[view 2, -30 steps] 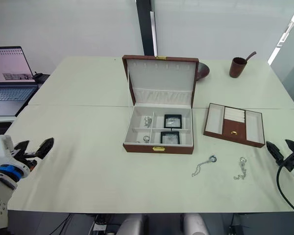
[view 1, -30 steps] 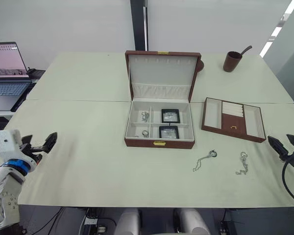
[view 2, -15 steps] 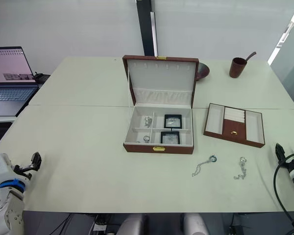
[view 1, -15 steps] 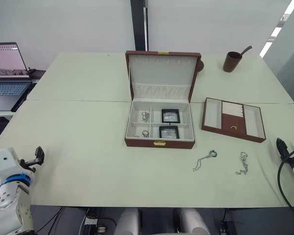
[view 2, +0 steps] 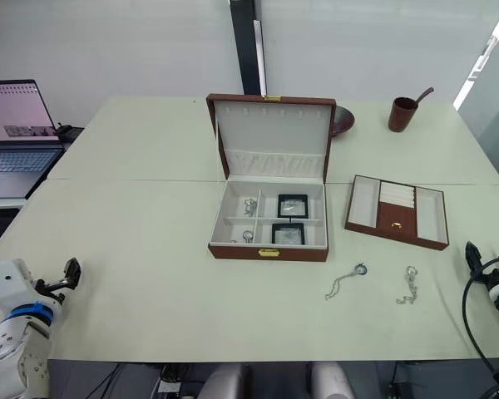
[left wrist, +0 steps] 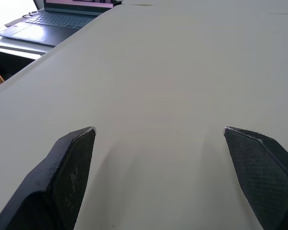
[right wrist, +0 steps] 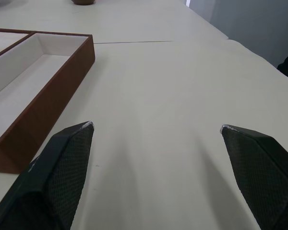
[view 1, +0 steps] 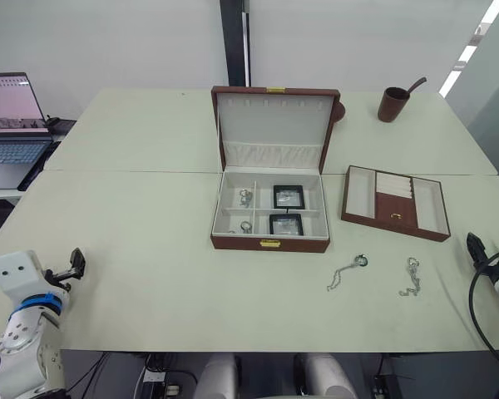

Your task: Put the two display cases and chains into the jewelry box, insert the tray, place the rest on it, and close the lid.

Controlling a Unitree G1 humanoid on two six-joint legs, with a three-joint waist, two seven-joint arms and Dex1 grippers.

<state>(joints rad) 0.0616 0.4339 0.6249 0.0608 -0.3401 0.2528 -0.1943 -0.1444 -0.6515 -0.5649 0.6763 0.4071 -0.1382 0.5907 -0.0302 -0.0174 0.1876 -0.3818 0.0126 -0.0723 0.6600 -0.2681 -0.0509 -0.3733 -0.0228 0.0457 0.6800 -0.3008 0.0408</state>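
Looking down from the head views, both arms have pulled back to the near corners of the pale matte surface point(view 1: 150, 249) since a second ago. The brown jewelry box point(view 1: 270, 243) stands open, two black display cases point(view 1: 286, 224) inside; the tray point(view 1: 394, 218) and two silvery chains point(view 1: 347, 273) lie outside. Left wrist view: left gripper point(left wrist: 159, 132) wide open, empty. Right wrist view: right gripper point(right wrist: 157, 128) likewise, beside the tray's wall.
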